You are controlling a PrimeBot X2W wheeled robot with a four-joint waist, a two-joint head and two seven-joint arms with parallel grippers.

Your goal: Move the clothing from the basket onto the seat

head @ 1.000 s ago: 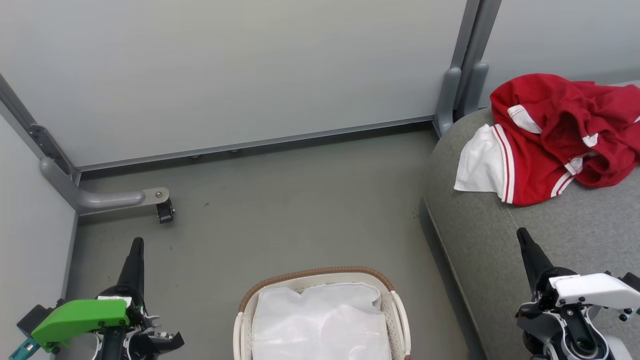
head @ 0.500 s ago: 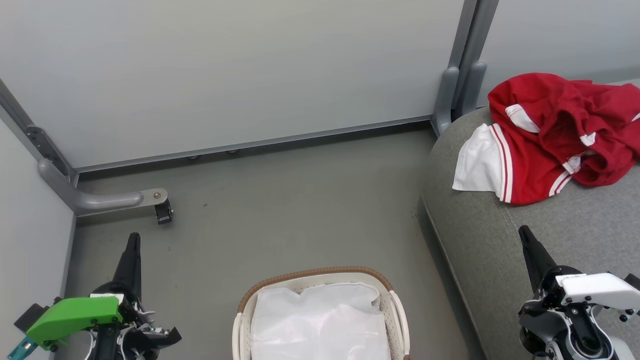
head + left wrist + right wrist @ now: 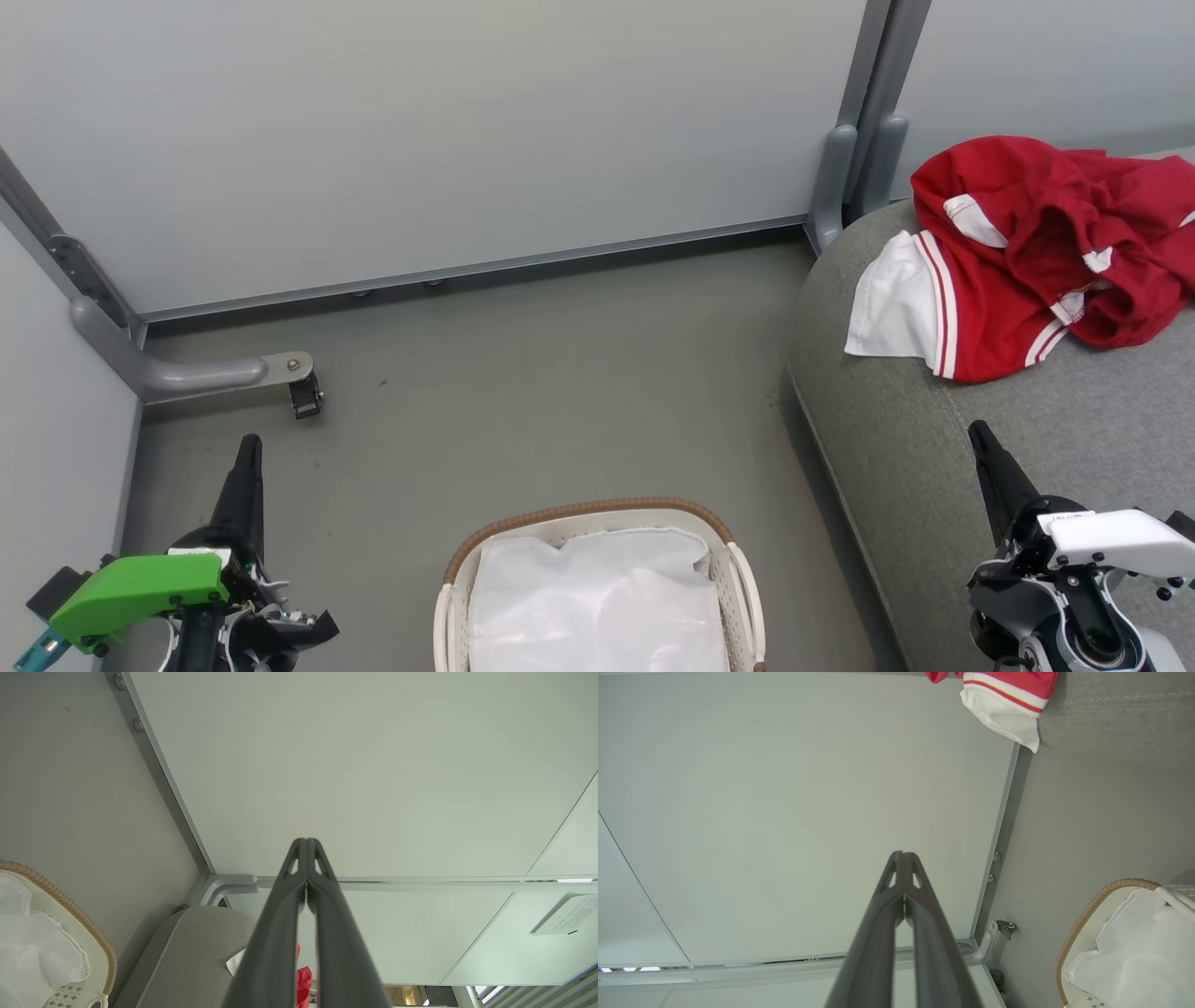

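Red clothing [image 3: 1027, 243] sits on your seat [image 3: 934, 467]; basket [image 3: 579, 511] holds white liner [image 3: 597, 597]; left gripper [image 3: 250, 441], right gripper [image 3: 976, 429] both pinched together; wall notice [image 3: 567, 914] illegible

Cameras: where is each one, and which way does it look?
Head view: on the head, looking down at floor, basket, and clothes lying on the seat; left tool and right tool show.
Left wrist view: on that wrist, looking along the shut left tool at the wall.
Right wrist view: same, along the shut right tool.
Both wrist views catch basket and clothes.
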